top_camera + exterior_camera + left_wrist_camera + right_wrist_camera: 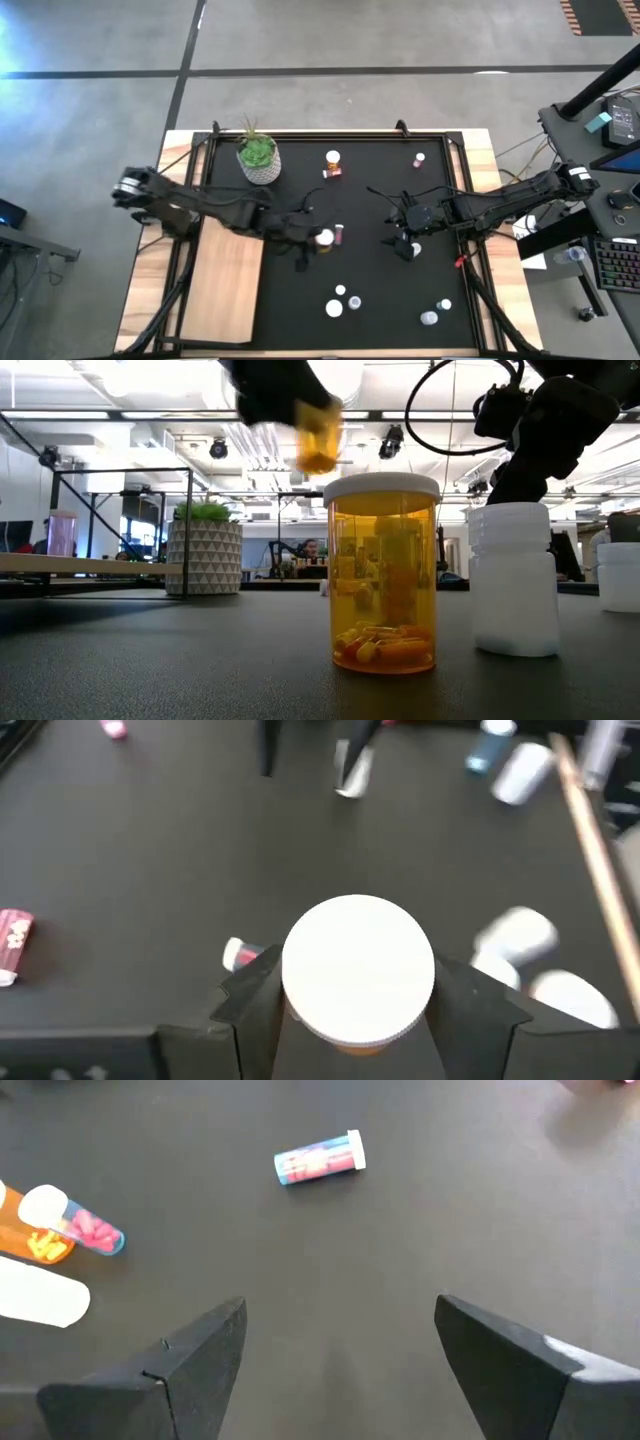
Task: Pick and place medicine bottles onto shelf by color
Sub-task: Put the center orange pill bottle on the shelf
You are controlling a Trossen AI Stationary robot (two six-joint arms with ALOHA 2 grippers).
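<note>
Left arm lifting an orange pill bottle toward the board.

The flat pale-wood shelf board lies just beside the left gripper, whose jaws clasp the upright white-capped orange medicine bottle; the right gripper hovers spread, empty.

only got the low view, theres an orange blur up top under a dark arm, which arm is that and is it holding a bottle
Observer: That's the left gripper. Its wrist view shows the jaws closed on either side of an orange bottle with a white cap.
Operator: ok and wheres the other arm
Observer: The right gripper hangs over the right half of the black mat, jaws open with nothing between them.
Operator: cant find the shelf from here
Observer: From above, the shelf lies flat along the mat's left edge, on the left arm's side of the held bottle.
</note>
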